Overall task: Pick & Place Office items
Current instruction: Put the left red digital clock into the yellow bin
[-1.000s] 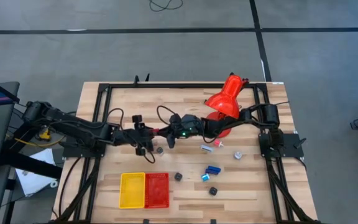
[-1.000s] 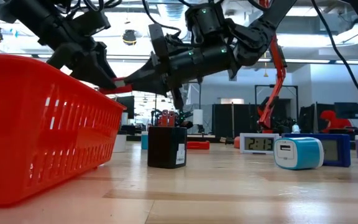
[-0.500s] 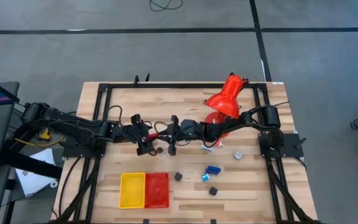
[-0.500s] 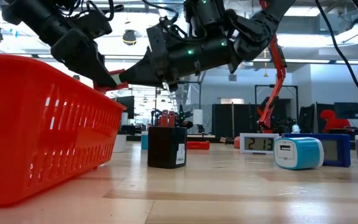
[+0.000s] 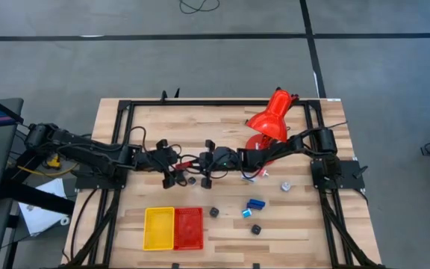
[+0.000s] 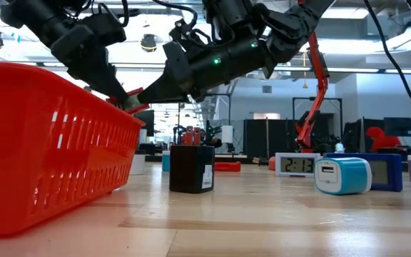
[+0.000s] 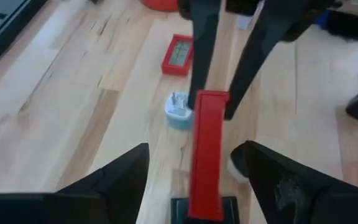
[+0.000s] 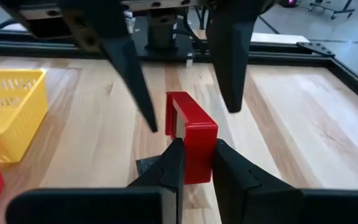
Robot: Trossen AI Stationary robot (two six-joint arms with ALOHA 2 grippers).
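A red stick-like office item (image 5: 189, 160) hangs in the air between my two grippers, near the table's middle. My right gripper (image 8: 194, 163) is shut on one end of it. My left gripper (image 7: 197, 186) is open; its fingers (image 8: 131, 68) stand apart on either side of the stick's other end without touching it. Whether that end meets the left gripper's body, I cannot tell. Other small items lie on the table: a black block (image 5: 213, 212), two blue pieces (image 5: 254, 203), a silver round one (image 5: 285, 185). My right gripper pinches the red stick's end (image 8: 194, 140) between its two fingers, coming level from the table's right, with the fingers lying along the stick. The stick is lifted clear of the table and points level toward the left gripper.
A yellow tray (image 5: 159, 228) and a red tray (image 5: 188, 228) sit side by side at the near edge. The big red desk lamp (image 5: 269, 119) stands at the far right. A blue-white plug (image 7: 178, 112) and a small red clock (image 7: 179, 53) lie below the grippers.
My right gripper has moved a little toward the table's near edge, carrying the red stick along. The stick has stayed in the air.
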